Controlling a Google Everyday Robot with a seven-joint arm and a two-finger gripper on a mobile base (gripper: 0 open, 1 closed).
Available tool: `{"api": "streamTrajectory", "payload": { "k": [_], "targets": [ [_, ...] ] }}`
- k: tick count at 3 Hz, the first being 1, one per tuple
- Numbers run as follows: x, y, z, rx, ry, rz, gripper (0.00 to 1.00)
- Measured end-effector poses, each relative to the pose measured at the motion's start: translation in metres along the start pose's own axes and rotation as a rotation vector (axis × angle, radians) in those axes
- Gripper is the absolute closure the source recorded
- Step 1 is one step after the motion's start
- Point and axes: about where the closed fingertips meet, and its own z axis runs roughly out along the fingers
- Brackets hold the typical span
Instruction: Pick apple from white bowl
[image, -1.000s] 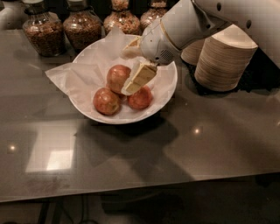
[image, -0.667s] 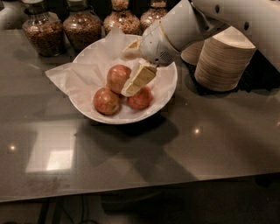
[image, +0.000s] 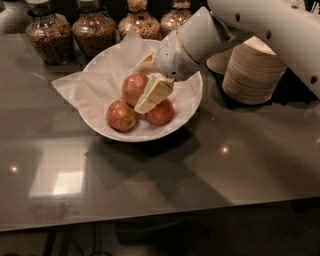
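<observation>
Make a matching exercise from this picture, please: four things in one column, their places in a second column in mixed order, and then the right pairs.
Things
1. apple
2. gripper
3. stacked beige paper bowls
4. glass jars

Places
A. in a row at the back of the table, behind the white bowl
B. on the table, to the picture's right of the white bowl
C. inside the white bowl, on crumpled white paper
D. lowered into the white bowl, right at the apples

Pairs: 1-C, 2-D, 3-B, 4-A
</observation>
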Motion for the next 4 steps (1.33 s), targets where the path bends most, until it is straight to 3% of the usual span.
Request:
{"api": "streamTrajectory", "payload": {
  "k": [2, 4],
  "targets": [
    [0.0024, -0.0030, 0.0146, -0.031, -0.005, 0.021, 0.33],
    [0.0024, -0.0030, 0.0146, -0.031, -0.005, 0.021, 0.75]
  ]
}}
